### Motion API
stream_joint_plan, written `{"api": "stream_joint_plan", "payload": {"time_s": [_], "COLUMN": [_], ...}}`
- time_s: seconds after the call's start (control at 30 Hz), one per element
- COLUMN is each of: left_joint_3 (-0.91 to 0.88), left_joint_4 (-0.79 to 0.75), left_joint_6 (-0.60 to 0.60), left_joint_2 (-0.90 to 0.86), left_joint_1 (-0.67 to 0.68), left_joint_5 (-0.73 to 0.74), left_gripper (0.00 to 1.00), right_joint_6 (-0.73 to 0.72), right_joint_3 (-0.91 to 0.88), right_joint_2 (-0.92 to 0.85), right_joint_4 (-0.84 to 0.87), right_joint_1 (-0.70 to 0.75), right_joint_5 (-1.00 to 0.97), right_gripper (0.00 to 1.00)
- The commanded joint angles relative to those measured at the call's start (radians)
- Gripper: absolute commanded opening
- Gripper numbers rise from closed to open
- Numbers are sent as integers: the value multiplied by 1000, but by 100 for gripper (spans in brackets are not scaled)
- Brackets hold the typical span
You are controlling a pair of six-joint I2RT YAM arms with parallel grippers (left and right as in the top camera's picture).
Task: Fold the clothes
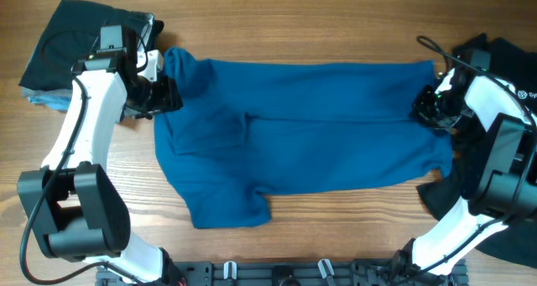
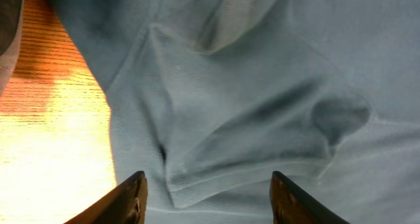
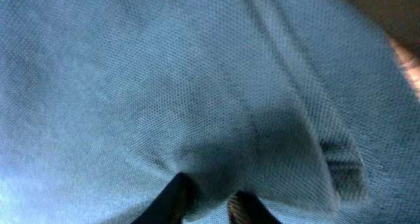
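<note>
Folding looks barely begun; large medium-blue cotton polo shirt (image 1: 319, 127) lies mostly flat, a crease just ahead of the parted jaws of the left gripper (image 2: 207, 184); right gripper (image 3: 210, 201) is letting go of a ridge between its jaws.

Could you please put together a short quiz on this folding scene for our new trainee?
1. True or false: the blue polo shirt lies spread on the wooden table between the two arms.
2. Which gripper pinches a fold of the shirt between nearly closed fingers? A. left gripper B. right gripper C. neither
3. Short answer: what colour is the garment with the small white logo beside the right arm?

Key: 1 true; 2 C, since the right jaws are opening and the left jaws stand wide apart over the cloth; 3 black.
</note>
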State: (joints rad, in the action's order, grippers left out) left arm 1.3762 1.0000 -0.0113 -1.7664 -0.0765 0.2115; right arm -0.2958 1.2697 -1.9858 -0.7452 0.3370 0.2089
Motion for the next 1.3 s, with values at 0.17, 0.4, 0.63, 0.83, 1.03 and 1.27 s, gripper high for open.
{"api": "stream_joint_plan", "payload": {"time_s": [0.17, 0.4, 0.63, 0.83, 1.03, 1.27], "left_joint_3": [11, 11, 11, 11, 11, 12], "left_joint_4": [4, -9, -6, -4, -4, 0], "left_joint_6": [11, 11, 11, 11, 11, 3], "left_joint_2": [-3, -3, -3, -3, -3, -3], "left_joint_1": [0, 0, 0, 0, 0, 1], "left_joint_5": [16, 16, 16, 16, 16, 60], "left_gripper": [65, 67, 67, 68, 68, 68], "right_joint_6": [117, 79, -102, -86, 67, 114], "right_joint_3": [32, 31, 31, 87, 156, 171], "right_joint_2": [106, 57, -69, -49, -5, 128], "right_joint_4": [5, 69, 82, 187, 239, 74], "right_joint_1": [191, 209, 272, 458, 487, 314], "right_joint_5": [168, 149, -137, -82, 283, 433], "right_gripper": [61, 11, 4, 4, 18, 39]}}
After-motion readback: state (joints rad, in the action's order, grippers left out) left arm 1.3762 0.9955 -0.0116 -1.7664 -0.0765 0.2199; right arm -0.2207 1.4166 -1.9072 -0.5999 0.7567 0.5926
